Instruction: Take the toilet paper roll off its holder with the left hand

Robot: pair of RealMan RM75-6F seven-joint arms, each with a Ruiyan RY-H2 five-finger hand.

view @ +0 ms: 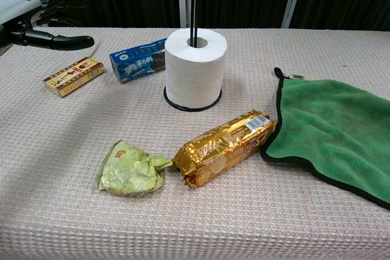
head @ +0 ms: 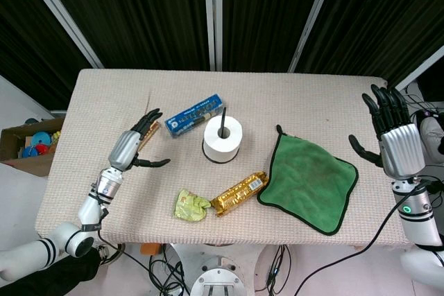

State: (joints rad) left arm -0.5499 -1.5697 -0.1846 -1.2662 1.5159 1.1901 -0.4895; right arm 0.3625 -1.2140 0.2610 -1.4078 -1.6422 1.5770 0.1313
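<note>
Left fingers (head: pixel 148 124): spreading apart, holding nothing, thumb sticking out toward 3 o'clock.
Left hand (head: pixel 132 145): hovering over the table (head: pixel 90 109) at 9 o'clock from the roll, above a small yellow box (view: pixel 74 76).
Right fingers (head: pixel 386 107): spreading wide and pointing toward 12 o'clock, empty.
Right hand (head: pixel 395 140): hanging past the table's edge at 3 o'clock, well apart from everything.
Toilet paper roll (view: pixel 194 67): standing upright on its holder (view: pixel 193 2), the black rod poking up through the core, near the table's middle.
Blue packet (head: pixel 194 115): lying at 10 o'clock, just beside the roll.
Gold packet (view: pixel 224 146): lying at 6 o'clock from the roll.
Green wrapper (view: pixel 130 169): sitting crumpled at 9 o'clock, touching the gold packet.
Green cloth (head: pixel 309 180): lying flat at 4 o'clock from the roll.
</note>
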